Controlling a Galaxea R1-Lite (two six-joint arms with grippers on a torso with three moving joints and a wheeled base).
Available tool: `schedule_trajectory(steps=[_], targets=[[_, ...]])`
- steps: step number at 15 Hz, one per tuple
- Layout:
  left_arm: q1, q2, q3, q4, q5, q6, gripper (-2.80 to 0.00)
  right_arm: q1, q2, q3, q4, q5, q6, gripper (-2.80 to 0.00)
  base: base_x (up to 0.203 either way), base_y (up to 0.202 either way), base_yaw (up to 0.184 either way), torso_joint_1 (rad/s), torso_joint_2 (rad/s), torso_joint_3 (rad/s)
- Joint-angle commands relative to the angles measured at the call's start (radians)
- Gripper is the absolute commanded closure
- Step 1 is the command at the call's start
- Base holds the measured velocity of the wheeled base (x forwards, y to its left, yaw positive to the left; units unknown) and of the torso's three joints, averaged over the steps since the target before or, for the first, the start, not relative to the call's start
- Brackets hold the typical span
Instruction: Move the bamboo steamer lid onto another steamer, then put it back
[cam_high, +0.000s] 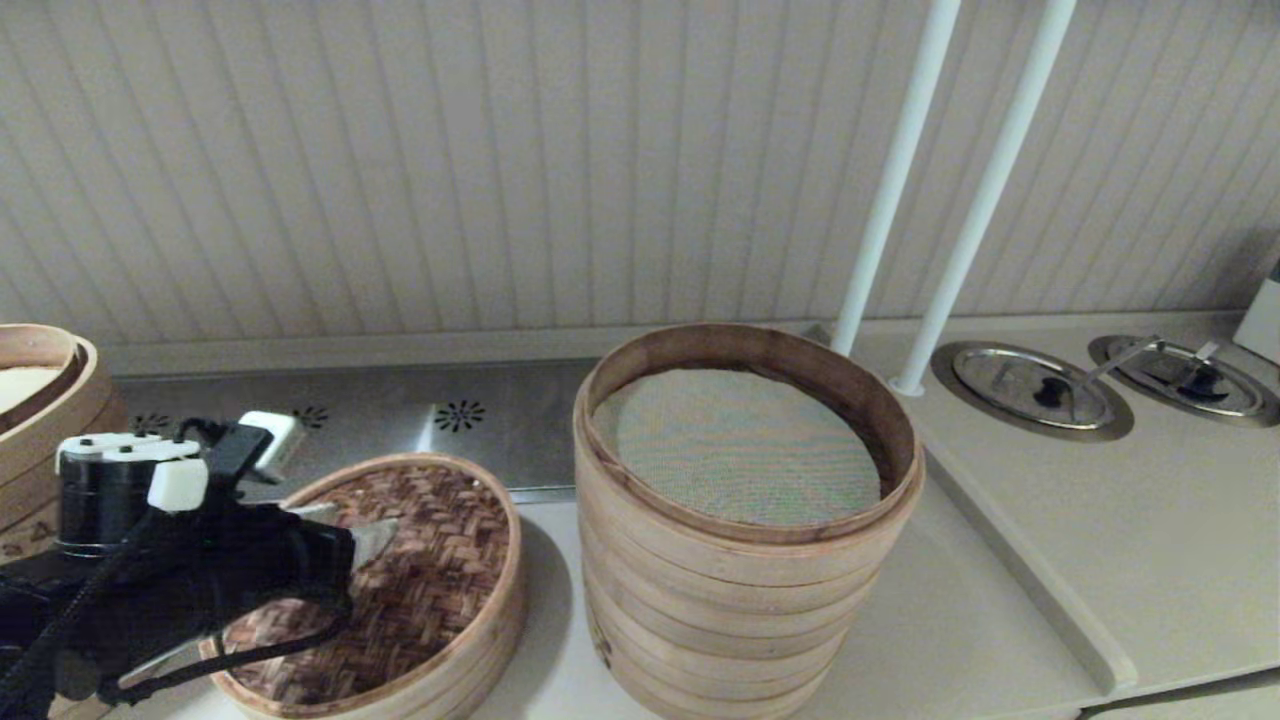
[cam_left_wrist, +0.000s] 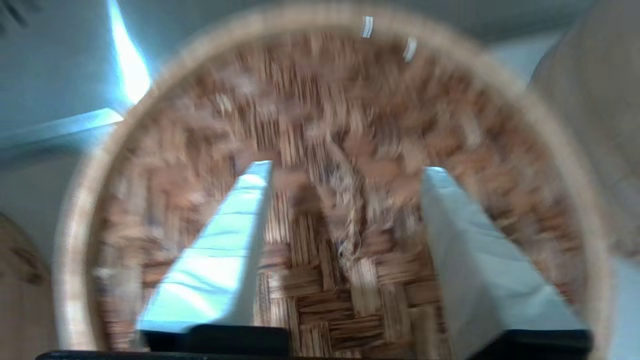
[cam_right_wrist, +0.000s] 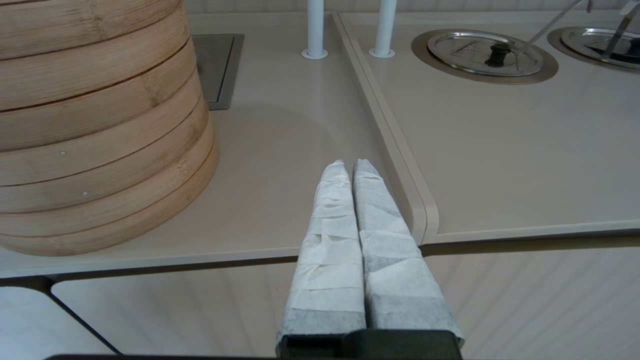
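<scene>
The bamboo steamer lid (cam_high: 440, 560), dark woven top in a pale rim, lies at the front left of the counter, left of the tall steamer stack (cam_high: 740, 600) with its grey-green mesh liner (cam_high: 740, 450). My left gripper (cam_high: 268, 600) hovers over the lid, open. In the left wrist view its fingers (cam_left_wrist: 220, 250) straddle the lid's twine handle (cam_left_wrist: 350, 220) without closing on it, and the lid (cam_left_wrist: 310, 310) fills the view. My right gripper (cam_right_wrist: 350, 162) is shut on nothing, parked near the counter's front edge beside the stack (cam_right_wrist: 100, 125).
Another bamboo steamer stack (cam_high: 40, 420) stands at the far left. Two white poles (cam_high: 890, 200) rise behind the tall stack. Two round steel lids (cam_high: 1030, 385) (cam_high: 1190, 375) sit in the raised counter on the right. A steel panel (cam_high: 450, 415) lies behind the lid.
</scene>
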Motion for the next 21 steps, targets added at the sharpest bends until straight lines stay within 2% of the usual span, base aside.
schedule_trajectory(steps=[1,3,5,6,8,10,13,17,19,21], targets=[[0.000,-0.161,-0.004,0.004,0.014,0.002,-2.80,-0.001,0.000,0.003,0.000,0.000,0.000,0.00,0.000,0.000,0.000,0.000,0.00,0.000],[0.001,-0.292,-0.022,0.082,0.038,0.004,-2.80,-0.001,0.000,0.003,0.000,0.000,0.000,0.00,0.000,0.000,0.000,0.000,0.00,0.000],[0.001,-0.446,-0.056,0.244,0.054,0.005,-2.80,0.001,0.000,0.003,0.000,0.000,0.000,0.00,0.000,0.000,0.000,0.000,0.00,0.000],[0.001,-0.530,-0.081,0.348,0.062,0.006,0.00,0.000,0.000,0.003,0.000,0.000,0.000,0.00,0.000,0.000,0.000,0.000,0.00,0.000],[0.004,-0.695,-0.124,0.538,0.077,0.006,0.00,0.001,0.000,0.003,0.000,0.000,0.000,0.00,0.000,0.000,0.000,0.000,0.00,0.000],[0.022,-0.854,-0.139,0.673,0.084,0.007,0.00,0.000,0.000,0.003,0.000,0.000,0.000,0.00,0.000,0.000,0.000,0.000,0.00,0.000],[0.051,-1.076,-0.077,0.822,0.089,0.007,0.00,0.000,0.000,0.003,0.000,0.000,0.000,0.00,0.000,0.000,0.000,0.000,0.00,0.000],[0.087,-1.266,0.092,0.927,0.083,-0.002,0.00,0.001,0.000,0.003,0.000,0.000,0.000,0.00,0.000,0.000,0.000,0.000,0.00,0.000],[0.093,-1.273,0.163,0.908,0.086,-0.013,0.00,-0.001,0.000,0.003,0.000,0.000,0.000,0.00,0.000,0.000,0.000,0.000,0.00,0.000],[0.093,-1.274,0.186,0.874,0.087,-0.021,0.00,-0.001,0.000,0.003,0.000,0.000,0.000,0.00,0.000,0.000,0.000,0.000,0.00,0.000]])
